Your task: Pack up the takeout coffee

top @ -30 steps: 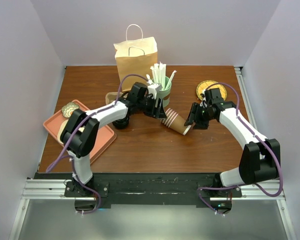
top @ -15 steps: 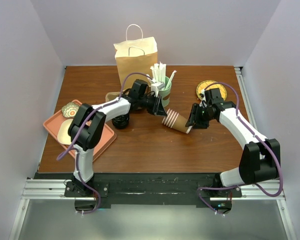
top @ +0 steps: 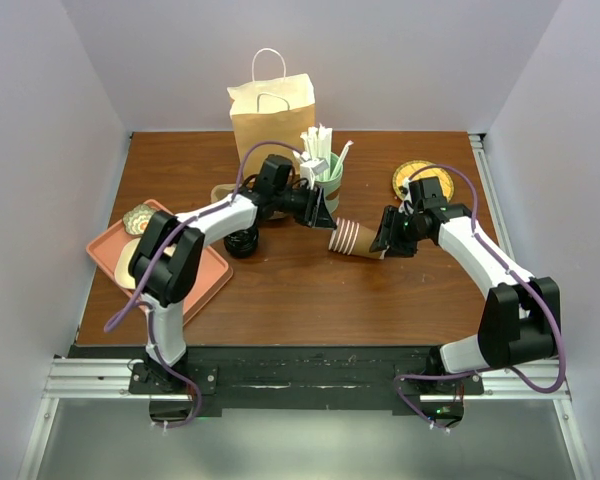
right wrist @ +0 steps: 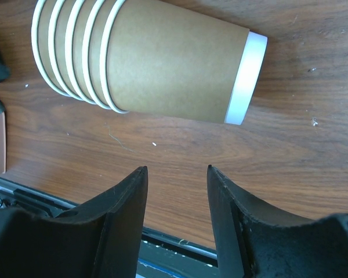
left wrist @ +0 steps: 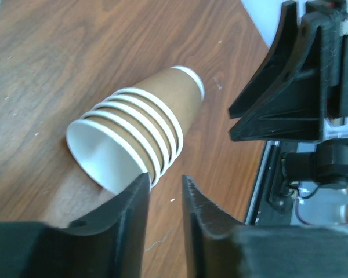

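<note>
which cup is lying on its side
The stack of brown paper cups mid-table lies on its side; the green cup of sticks and the black-lidded coffee stand upright.

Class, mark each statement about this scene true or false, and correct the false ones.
1. The cup stack lies on its side on the table. True.
2. The right gripper is clamping the stack. False: it is open and empty, and the stack lies beyond it.
3. The bag stands upright at the back. True.
4. The tray sits on the table's right side. False: it is on the left.
5. The stack lies between the left gripper and the right one. True.
</note>
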Robot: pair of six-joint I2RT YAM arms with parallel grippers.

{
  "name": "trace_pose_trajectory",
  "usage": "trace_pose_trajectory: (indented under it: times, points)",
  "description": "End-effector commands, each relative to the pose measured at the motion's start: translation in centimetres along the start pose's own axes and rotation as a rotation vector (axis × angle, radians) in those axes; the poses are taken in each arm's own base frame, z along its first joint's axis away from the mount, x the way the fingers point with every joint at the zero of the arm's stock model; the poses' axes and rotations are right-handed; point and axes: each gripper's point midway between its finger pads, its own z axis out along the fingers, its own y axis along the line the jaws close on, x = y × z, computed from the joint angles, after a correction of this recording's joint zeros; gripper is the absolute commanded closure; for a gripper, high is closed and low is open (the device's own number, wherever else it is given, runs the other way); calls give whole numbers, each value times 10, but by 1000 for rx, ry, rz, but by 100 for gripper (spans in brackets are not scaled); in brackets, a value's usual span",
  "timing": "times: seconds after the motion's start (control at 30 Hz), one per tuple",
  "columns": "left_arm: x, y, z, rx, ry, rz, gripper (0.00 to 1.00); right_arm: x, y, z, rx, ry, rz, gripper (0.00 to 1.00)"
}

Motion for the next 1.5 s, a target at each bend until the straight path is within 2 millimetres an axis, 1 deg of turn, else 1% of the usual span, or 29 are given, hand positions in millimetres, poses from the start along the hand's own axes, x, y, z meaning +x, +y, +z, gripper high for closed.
trace_pose_trajectory:
  times: [0.0, 0.03, 0.13, 0.3, 0.47, 0.53, 0.57, 0.6, 0.67, 0.7, 0.73, 0.77, 0.8, 0.83, 0.87, 0.9, 0.97, 1.0, 1.03, 1.07, 1.1, 1.13, 1.17, 1.2, 1.23, 1.33, 1.37, 1.4, 1.47]
  points:
    - [7, 5, -6, -35, -9, -25, 57, -13, 9, -7, -22, -50, -17, 50]
    - [3, 7, -2, -24, -31, -9, 54, -13, 8, -8, -21, -51, -16, 50]
    - [2, 13, 5, -19, -42, -18, 54, -12, 7, -9, -13, -48, -29, 50]
    - [-9, 13, 16, 27, -51, -14, 54, -12, 2, -11, 17, -41, -51, 51]
    - [-1, 21, 25, 44, -29, -36, 57, -16, 2, -17, 30, -46, -75, 51]
    - [1, 22, 26, 50, -29, -38, 62, -18, 2, -18, 31, -48, -76, 51]
    - [0, 20, 26, 56, -30, -40, 66, -20, 4, -20, 28, -54, -78, 51]
    - [-1, 18, 26, 59, -34, -40, 77, -21, 4, -20, 28, -55, -80, 51]
    - [-5, 15, 24, 61, -42, -40, 88, -23, 6, -21, 28, -65, -80, 51]
    - [-9, 10, 21, 66, -51, -30, 98, -25, 5, -21, 32, -68, -76, 51]
    - [-12, 6, 17, 64, -53, -29, 100, -27, 6, -21, 31, -75, -73, 51]
    - [-17, 4, 14, 51, -65, -30, 100, -30, 9, -21, 24, -85, -53, 51]
    - [-27, -7, 7, 51, -87, -9, 100, -32, 12, -21, 13, -92, -41, 51]
    - [-29, -10, 3, 38, -88, -13, 100, -34, 16, -20, -1, -95, -29, 52]
    - [-36, -12, 0, 7, -106, 4, 100, -39, 24, -21, -32, -111, 2, 52]
    - [-44, -22, -7, -5, -125, 25, 100, -42, 30, -21, -47, -118, 13, 52]
    - [-44, -24, -12, -72, -120, 38, 100, -54, 44, -21, -81, -145, 52, 52]
    - [-50, -31, -19, -92, -138, 58, 100, -57, 51, -21, -97, -147, 57, 52]
    - [-45, -35, -19, -114, -126, 63, 100, -60, 56, -20, -109, -150, 63, 52]
    - [-50, -33, -22, -166, -145, 81, 100, -68, 65, -20, -128, -162, 77, 52]
    - [-53, -38, -26, -191, -158, 97, 100, -70, 71, -20, -148, -160, 80, 52]
    - [-49, -42, -25, -220, -140, 110, 100, -78, 80, -22, -178, -178, 76, 51]
    - [-52, -36, -29, -290, -159, 122, 100, -80, 84, -19, -193, -170, 93, 51]
    - [-47, -40, -30, -318, -141, 131, 100, -83, 89, -19, -215, -170, 98, 51]
    - [-49, -42, -31, -344, -144, 145, 100, -90, 97, -20, -244, -192, 92, 50]
    - [-51, -46, -34, -401, -136, 202, 100, -99, 108, -18, -286, -203, 100, 50]
    - [-51, -45, -34, -420, -135, 210, 100, -99, 110, -16, -290, -197, 107, 50]
    - [-46, -42, -32, -437, -112, 207, 100, -100, 110, -12, -293, -190, 110, 50]
    - [-50, -38, -34, -477, -108, 222, 100, -99, 112, -10, -305, -184, 108, 50]
